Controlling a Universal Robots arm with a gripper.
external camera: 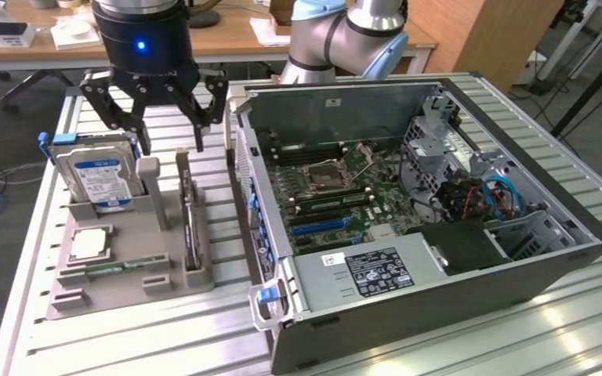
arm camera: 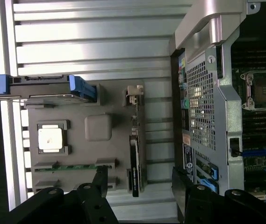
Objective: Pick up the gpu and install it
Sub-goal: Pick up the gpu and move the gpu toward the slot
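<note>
Currently, your inventory: computer case point(external camera: 458, 313), lid off, blue expansion slot point(external camera: 317, 225) unfilled; grey tray point(external camera: 123, 283) beside it, with the gpu point(external camera: 188, 211) standing on edge along the tray's case-side edge, untouched; gripper point(external camera: 170, 139) hovering above the tray's far end, fingers point(external camera: 137, 133) spread wide, holding nothing. Pickup and installation both remain for you.

the gripper point(arm camera: 140, 173) hangs with its black jaws spread wide, one on each side of the thin black-faced gpu card point(arm camera: 134, 161), touching neither face. the card stands on edge in a grey plastic holder point(arm camera: 76, 109), which also seats a square silver chip point(arm camera: 50, 138). an open metal computer case point(arm camera: 203, 93) lies just beside.
</note>
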